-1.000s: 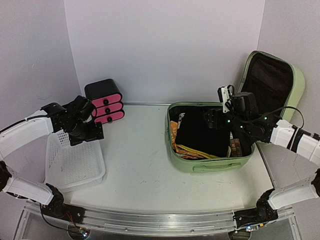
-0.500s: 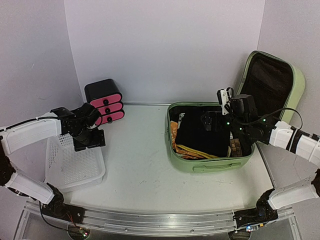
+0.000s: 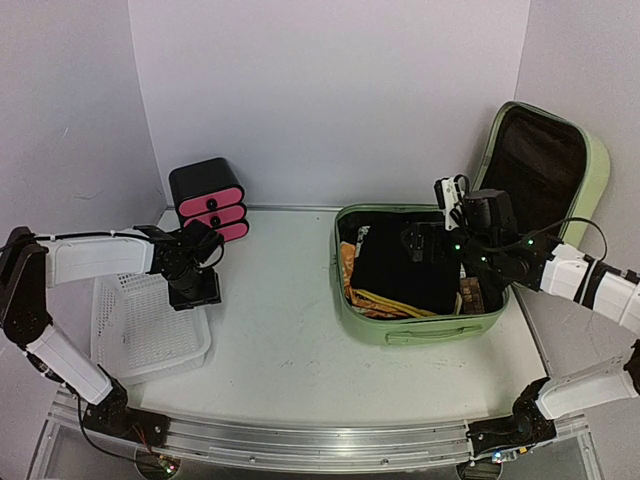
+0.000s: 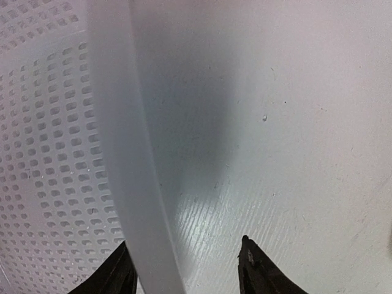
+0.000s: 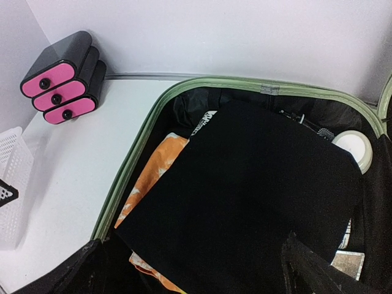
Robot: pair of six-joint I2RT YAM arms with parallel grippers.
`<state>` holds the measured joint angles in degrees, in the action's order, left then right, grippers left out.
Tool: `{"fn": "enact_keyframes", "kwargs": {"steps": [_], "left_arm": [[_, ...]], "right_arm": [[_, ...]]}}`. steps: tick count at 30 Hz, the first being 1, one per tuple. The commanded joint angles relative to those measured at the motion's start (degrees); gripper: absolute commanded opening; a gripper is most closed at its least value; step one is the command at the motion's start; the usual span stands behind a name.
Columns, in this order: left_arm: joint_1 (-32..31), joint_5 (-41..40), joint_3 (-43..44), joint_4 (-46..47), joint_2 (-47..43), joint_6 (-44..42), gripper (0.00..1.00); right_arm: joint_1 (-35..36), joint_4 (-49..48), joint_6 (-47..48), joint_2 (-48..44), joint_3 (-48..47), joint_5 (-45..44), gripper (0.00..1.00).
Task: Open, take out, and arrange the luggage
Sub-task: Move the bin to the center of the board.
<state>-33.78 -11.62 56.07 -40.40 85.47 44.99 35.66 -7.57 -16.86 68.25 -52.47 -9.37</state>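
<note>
Luggage (image 3: 430, 326) open on table (image 3: 290, 350), lid propped up behind right fingers (image 5: 306, 266). Those fingers spread wide, holding nothing, hovering just above black cloth (image 5: 245, 184) packed inside; orange fabric (image 5: 156, 165) peeks out beside it. Left fingers (image 4: 254, 275) apart, straddling rim of white basket (image 4: 131, 184), not clamped. Pink-fronted drawer box (image 3: 208, 205) beyond them.

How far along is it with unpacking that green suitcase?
Done: the luggage lies open, lid up. In hand: the right gripper hangs open above the black garment; the left gripper straddles the white basket's rim. Left: the garment, orange cloth and the rest are all inside.
</note>
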Motion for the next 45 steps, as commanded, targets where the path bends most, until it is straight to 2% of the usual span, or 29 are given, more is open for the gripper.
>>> {"fn": "enact_keyframes", "kwargs": {"steps": [1,4,9,12,25,38,45], "left_arm": [[0.3,0.0,2.5,3.0,2.0,0.1,0.50],[0.3,0.9,3.0,3.1,2.1,0.1,0.39],[0.2,3.3,3.4,3.2,0.5,0.8,0.30],[0.0,4.9,3.6,3.7,-0.1,1.4,0.21],[-5.0,7.3,10.2,5.1,3.8,4.2,0.20],[-9.9,8.4,27.8,7.4,20.0,5.2,0.19],[-11.2,8.9,35.9,7.9,26.0,6.6,0.23]], "right_arm": [[-0.1,-1.9,-0.6,-2.2,0.1,-0.1,0.98],[-0.1,-1.9,-0.5,-2.1,-0.1,-0.7,0.98],[-0.1,-1.9,-0.2,-1.0,-0.6,-1.1,0.98],[-0.1,-1.9,-0.3,-0.3,-0.6,-1.1,0.98],[-0.1,-1.8,-0.1,-1.6,0.6,-1.9,0.98],[-0.1,-1.3,0.8,-4.5,1.9,-3.4,0.98],[-0.1,-0.3,1.4,-5.8,2.5,-5.2,0.98]]}}
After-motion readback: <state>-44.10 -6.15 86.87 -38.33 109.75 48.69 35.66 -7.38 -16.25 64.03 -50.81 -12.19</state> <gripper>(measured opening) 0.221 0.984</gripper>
